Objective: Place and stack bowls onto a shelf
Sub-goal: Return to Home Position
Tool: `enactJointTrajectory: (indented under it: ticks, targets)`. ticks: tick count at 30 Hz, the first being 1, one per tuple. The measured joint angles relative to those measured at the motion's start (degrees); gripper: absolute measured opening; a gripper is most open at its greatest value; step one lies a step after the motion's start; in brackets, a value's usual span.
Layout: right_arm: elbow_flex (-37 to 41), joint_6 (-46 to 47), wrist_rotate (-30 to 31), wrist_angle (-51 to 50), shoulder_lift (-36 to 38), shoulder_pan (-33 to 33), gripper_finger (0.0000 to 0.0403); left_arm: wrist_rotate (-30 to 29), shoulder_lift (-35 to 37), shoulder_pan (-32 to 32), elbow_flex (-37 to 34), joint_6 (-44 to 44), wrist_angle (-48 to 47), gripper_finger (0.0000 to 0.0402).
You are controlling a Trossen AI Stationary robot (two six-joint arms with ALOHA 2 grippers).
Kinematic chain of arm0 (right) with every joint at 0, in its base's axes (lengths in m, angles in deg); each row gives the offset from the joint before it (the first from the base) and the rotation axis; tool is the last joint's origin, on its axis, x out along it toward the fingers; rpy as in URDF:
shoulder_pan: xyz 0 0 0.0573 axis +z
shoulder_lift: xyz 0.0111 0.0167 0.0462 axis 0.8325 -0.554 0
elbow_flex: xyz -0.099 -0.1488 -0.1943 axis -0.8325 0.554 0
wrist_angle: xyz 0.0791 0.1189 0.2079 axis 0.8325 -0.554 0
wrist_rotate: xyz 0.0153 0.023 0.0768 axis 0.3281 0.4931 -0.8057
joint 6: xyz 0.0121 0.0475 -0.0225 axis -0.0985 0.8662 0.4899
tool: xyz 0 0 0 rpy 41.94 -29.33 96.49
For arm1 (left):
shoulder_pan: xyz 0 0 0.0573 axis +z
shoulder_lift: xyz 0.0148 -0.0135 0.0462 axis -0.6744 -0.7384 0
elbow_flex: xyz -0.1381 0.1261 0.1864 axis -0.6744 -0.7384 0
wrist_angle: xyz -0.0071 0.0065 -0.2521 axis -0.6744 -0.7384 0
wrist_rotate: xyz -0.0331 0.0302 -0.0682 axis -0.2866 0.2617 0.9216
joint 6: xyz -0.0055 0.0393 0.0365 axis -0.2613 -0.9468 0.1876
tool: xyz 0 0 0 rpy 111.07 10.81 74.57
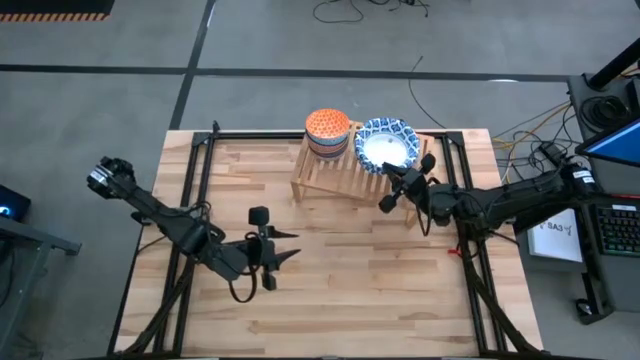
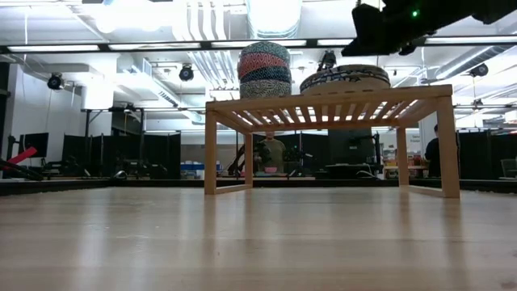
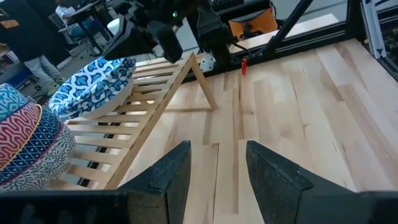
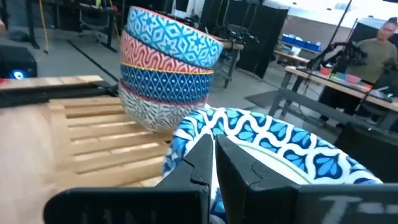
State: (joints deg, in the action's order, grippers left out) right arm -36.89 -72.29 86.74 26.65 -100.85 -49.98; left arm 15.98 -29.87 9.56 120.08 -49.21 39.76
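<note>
The wooden-slat shelf (image 1: 335,178) (image 2: 327,103) stands at the table's far middle. On its left part sits a stack of several small patterned bowls (image 1: 327,128) (image 2: 265,69) (image 4: 168,62), orange on top. Beside them on the right, the wide blue-and-white bowls (image 1: 385,143) (image 2: 346,78) (image 3: 93,84) rest stacked on the slats. My right gripper (image 1: 398,178) (image 4: 213,146) is shut, its tips at the near rim of the top wide bowl. My left gripper (image 1: 290,247) (image 3: 214,168) hovers open over the bare table, near and left of the shelf. My right gripper has its shut fingertips (image 4: 202,155) over the near rim (image 4: 186,127) of the top wide bowl, coming nearly level from the table's right side. I cannot tell whether they touch it. The bowl sits level on the stack.
Bare plank tabletop (image 1: 350,290) lies between the shelf and the near edge. Black frame rails (image 1: 200,180) run along the left and right sides. A small red piece (image 3: 244,65) lies by the right rail. People and desks show in the room beyond (image 2: 275,153).
</note>
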Motion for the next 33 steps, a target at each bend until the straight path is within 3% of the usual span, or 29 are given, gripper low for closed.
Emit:
enactJointTrajectory:
  ticks: [3, 11, 16, 23, 27, 33]
  targets:
    - [-0.19, 1.14, -3.23, 0.31, 0.98, 2.00, 0.0009, 0.00, -0.04, -0.18, -0.29, 0.28, -0.22, 0.0138]
    - [0.18, -4.17, -22.14, 0.04, 4.98, 7.58, 0.0009, 0.01, 1.43, -2.74, -5.97, 3.58, -2.28, 0.0138]
    - [2.22, -5.05, -29.23, 0.08, 7.49, 4.14, 0.0009, -0.68, 5.09, -1.44, -10.84, 3.28, -0.89, 0.0130]
    - [4.67, -4.12, -39.25, -0.64, 13.36, -2.85, 0.0009, -0.41, 15.74, 3.32, -18.57, -0.27, 2.94, 0.0097]
    - [5.88, -2.81, -41.79, -4.55, 17.74, -5.74, 0.0009, 4.95, 23.96, 8.79, -24.22, -0.44, 4.09, 0.0070]
    - [9.86, -1.00, -42.51, -8.44, 25.35, -6.69, 0.0009, 19.91, 35.18, 19.65, -34.67, -2.69, 11.47, 0.0024]
